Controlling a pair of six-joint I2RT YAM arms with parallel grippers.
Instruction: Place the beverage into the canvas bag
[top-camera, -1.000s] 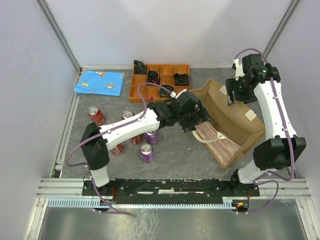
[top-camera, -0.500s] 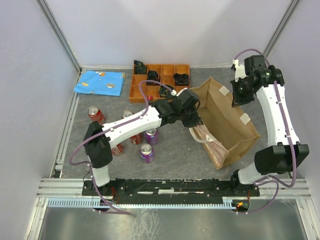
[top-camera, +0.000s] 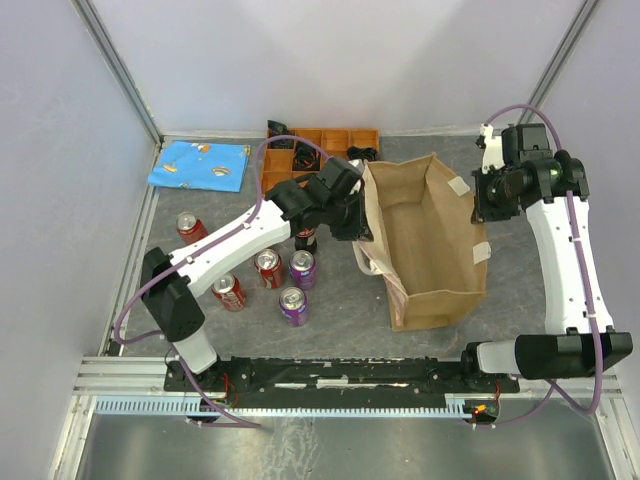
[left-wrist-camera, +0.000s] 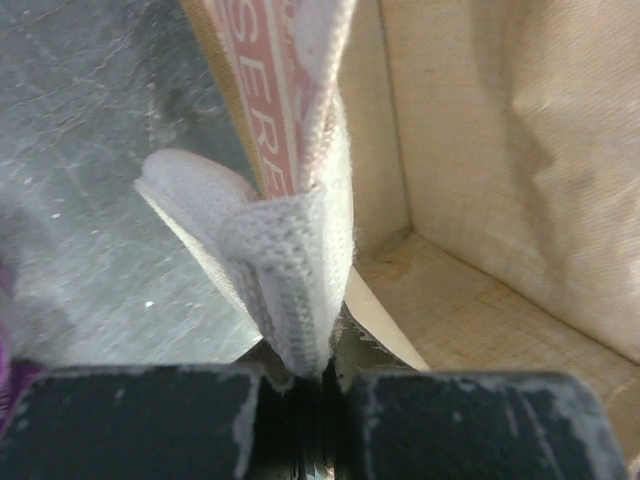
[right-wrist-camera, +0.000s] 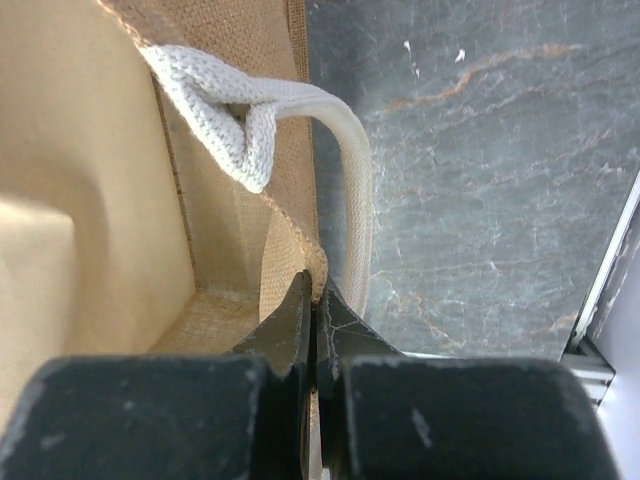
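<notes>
Canvas bag (top-camera: 440, 300) stood upright with its mouth gaping on the right half of the worktop, held from both sides. The left gripper (top-camera: 358, 215) had its fingers pressed together on the bag's left rim and the whitish left handle (left-wrist-camera: 290, 260). The right gripper (top-camera: 480, 195) pinched the right rim, just beside the right handle (right-wrist-camera: 230, 120). Red and purple cans (top-camera: 267, 267) stood on the left half, toward the near edge, apart from the bag. An orange tray (top-camera: 335, 135) sat at the far edge.

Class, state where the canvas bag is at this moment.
In the top view, the canvas bag stands open right of centre, its left rim pinched by the left gripper, its right rim by the right gripper.
</notes>
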